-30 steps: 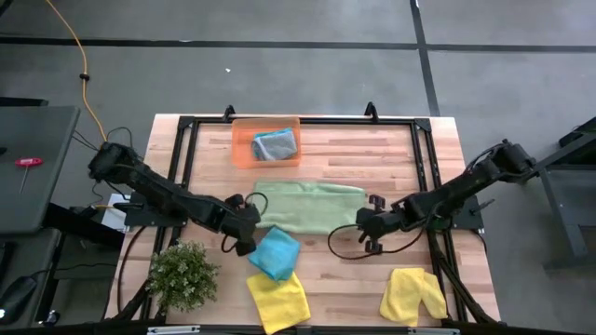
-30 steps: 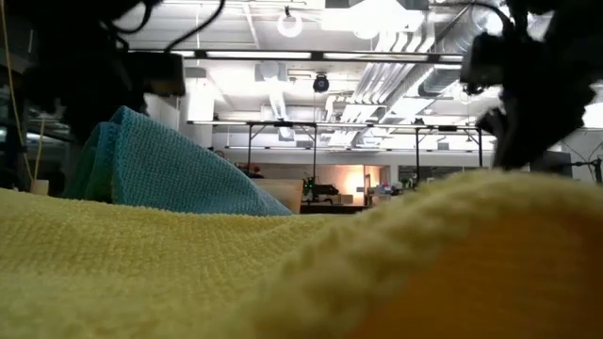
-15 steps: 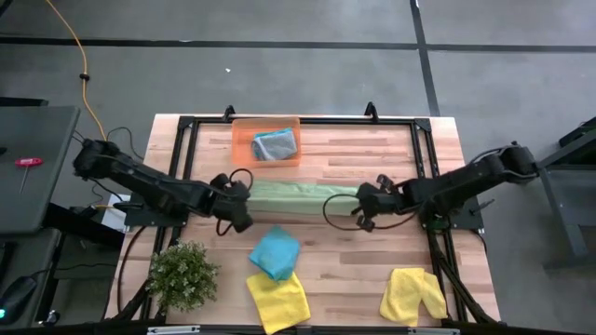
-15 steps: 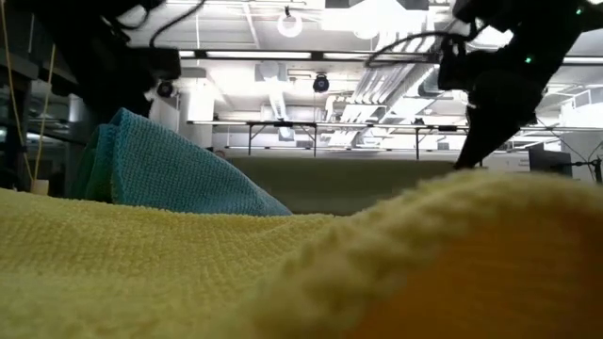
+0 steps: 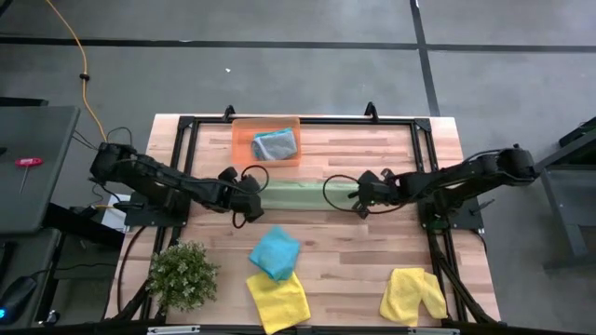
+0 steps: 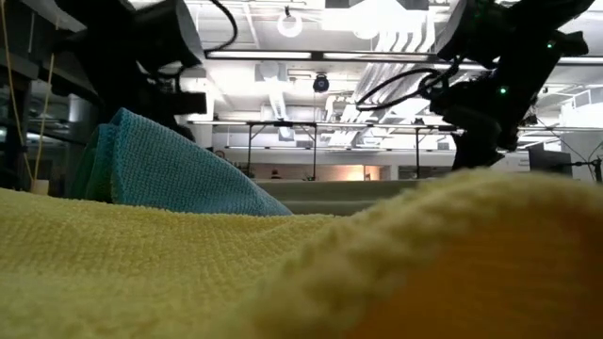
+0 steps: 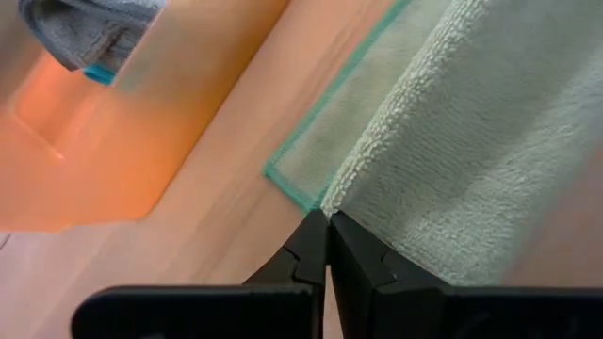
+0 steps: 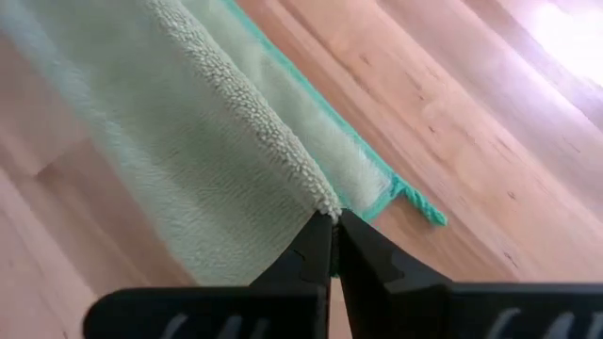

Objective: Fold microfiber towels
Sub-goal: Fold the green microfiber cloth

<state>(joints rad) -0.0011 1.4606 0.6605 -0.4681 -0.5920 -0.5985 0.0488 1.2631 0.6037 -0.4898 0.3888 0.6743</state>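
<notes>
Pale wooden planks make up the tabletop [image 5: 391,149], framed by black rails and standing on a grey floor. Across its middle lies the light green towel [image 5: 303,195], doubled over into a long narrow band that runs from one arm to the other. The left tool [image 5: 253,197] sits at the band's left end, its two dark fingers pinched together on the upper layer's fluffy edge; the left wrist view shows that edge caught between the tips, with the teal-stitched corner of the lower layer lying flat on the wood just beyond. The right tool [image 5: 361,194] is at the band's right end, likewise clamped on the folded top edge of the green towel, and the right wrist view shows the lower layer's stitched corner and a small loop tag resting on the planks past the fingertips.

Toward the far edge sits the orange tray [image 5: 244,149], holding a grey towel [image 5: 276,144] bunched up with a sliver of teal-blue showing under it. Nearer the front edge, a teal-blue towel [image 5: 275,252] lies crumpled, touching a yellow towel [image 5: 278,300] just below it. A second yellow towel [image 5: 413,295] lies rumpled at the front right corner, well apart from the others. The small green plant [image 5: 183,274] stands at the front left. From tabletop height, yellow cloth fills the foreground and the teal-blue towel rises behind it.
</notes>
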